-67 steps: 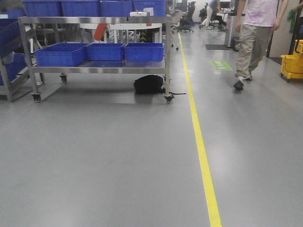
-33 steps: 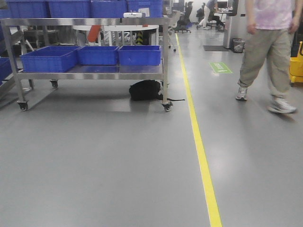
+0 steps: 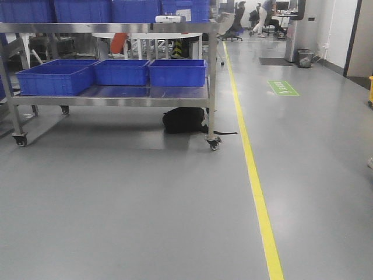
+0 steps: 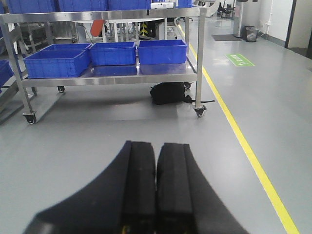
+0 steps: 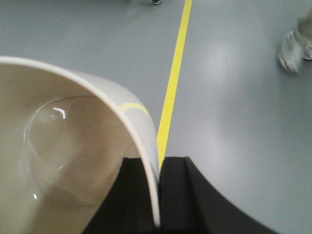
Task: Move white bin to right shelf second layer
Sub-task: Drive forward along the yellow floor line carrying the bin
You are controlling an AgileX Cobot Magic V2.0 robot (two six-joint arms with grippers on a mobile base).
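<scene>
The right gripper [image 5: 158,168] is clenched on the white bin [image 5: 73,146]: its two black fingers [image 5: 136,195] pinch the thin wall at the rim, one inside the tub and one outside. The bin hangs above the grey floor [image 5: 234,122], its smooth hollow facing the wrist camera, and it holds nothing. Just beyond its rim a yellow line [image 5: 173,83] runs along the floor, and a blurred shoe [image 5: 294,46] shows at the far right edge. The left gripper [image 4: 156,153] has its fingers pressed together with nothing between them, held out over bare floor. Well ahead stands a steel cart [image 4: 112,80] on casters, with three blue crates [image 4: 57,61] side by side on its lower level. A black bag [image 4: 168,92] lies under its right end.
</scene>
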